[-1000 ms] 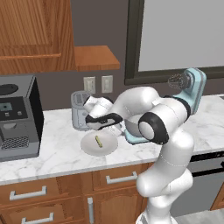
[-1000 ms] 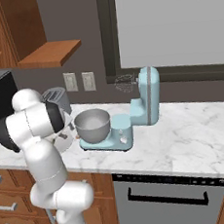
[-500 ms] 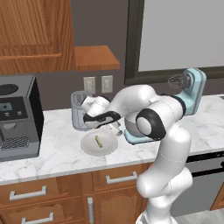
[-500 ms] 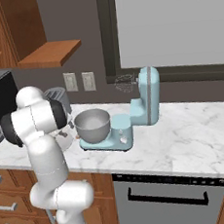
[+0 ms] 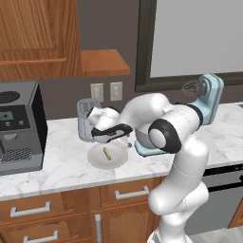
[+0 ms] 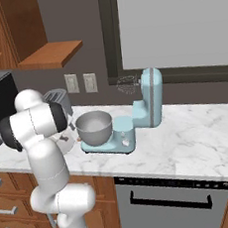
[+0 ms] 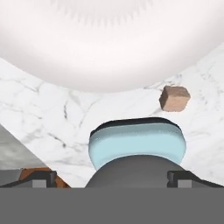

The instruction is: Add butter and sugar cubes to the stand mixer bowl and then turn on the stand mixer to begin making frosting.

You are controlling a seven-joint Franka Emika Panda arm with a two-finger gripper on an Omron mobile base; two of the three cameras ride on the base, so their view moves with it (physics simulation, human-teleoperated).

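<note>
Robot arm reaches fwd and left across the marble tabletop [image 5: 57, 166], hand low over the white plate [image 5: 97, 160]. Gripper [image 5: 124, 140] sits at the plate's right edge, between plate and mixer base, pointing down toward the tabletop. Jaws: cannot tell how far apart. In the left base view they're too small and dark against the arm; in the hand view just two dark tips [image 7: 39, 178] show at the bottom corners, wide apart in frame, nothing visibly between them.

Butter [image 5: 107, 153]: small yellow-green stick lying flat on the plate, roughly mid-plate, just left of the gripper, not touching it.

Sugar cube [image 7: 174, 98]: one tan cube on bare marble in the hand view, just off the plate's rim, apart from it. Other cubes not made out.

Bowl [image 6: 94, 127]: grey steel, seated upright on the mixer's blue base, inside hard to see. In the left base view it's mostly hidden behind the arm.

Stand mixer [image 6: 147, 102]: light blue, head tilted up and back, wire whisk [image 6: 126, 83] hanging in the air well above the bowl.

Grey toaster [image 5: 87, 118] stands behind the plate near the wall. Black coffee machine [image 5: 19, 126] at far left of the tabletop, well apart from the plate.
</note>
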